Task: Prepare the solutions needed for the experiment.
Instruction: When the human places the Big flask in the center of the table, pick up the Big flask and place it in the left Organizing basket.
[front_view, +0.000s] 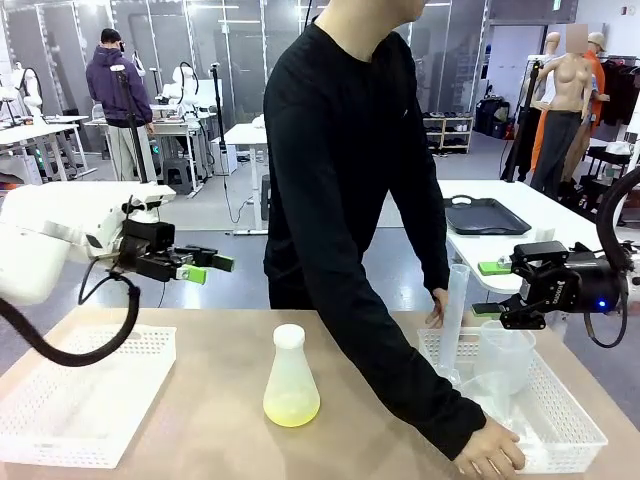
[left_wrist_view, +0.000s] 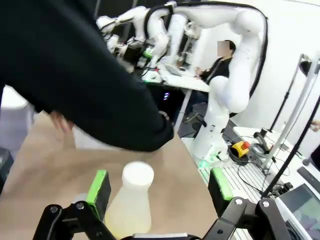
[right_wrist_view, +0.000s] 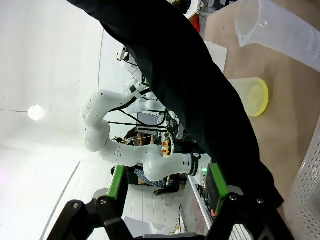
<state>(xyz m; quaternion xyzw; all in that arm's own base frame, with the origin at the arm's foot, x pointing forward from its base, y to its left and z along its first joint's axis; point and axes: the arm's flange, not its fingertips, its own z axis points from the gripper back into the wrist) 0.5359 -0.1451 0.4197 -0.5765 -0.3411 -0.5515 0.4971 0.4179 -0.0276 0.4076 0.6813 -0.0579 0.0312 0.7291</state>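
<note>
My left pincer (front_view: 210, 268) stands wide with nothing in it, hanging in the air over the desk's far-left part, near the far right corner of the left basket (front_view: 60, 420). Through its wrist camera the capped flask (left_wrist_view: 129, 205) sits between the two green pads, farther off and apart from them. I am not lined up on it and not touching. The forearm runs roughly level, fingers pointing toward the desk's middle.

My right pincer (front_view: 490, 289) also has its jaws apart with nothing between them. It is held level above the right basket (front_view: 575, 420), fingers pointing inward, close over the beaker (front_view: 505, 355) and beside the tall measuring cylinder (front_view: 455, 310).

The solution (front_view: 291, 408), a shallow pale yellow-green layer, lies in the bottom of the flask. The flask stands upright at the desk's middle, nearer my edge. The person leans across the desk with one hand (front_view: 490, 455) resting on the right basket's near corner, the black sleeve passing just right of the flask.

I judge this as the end of the work, with the solution already in the flask. The next move calls for keeping the left arm up and leaving the flask standing. I would wait until the person's arm is clear, since otherwise I risk bumping it.
</note>
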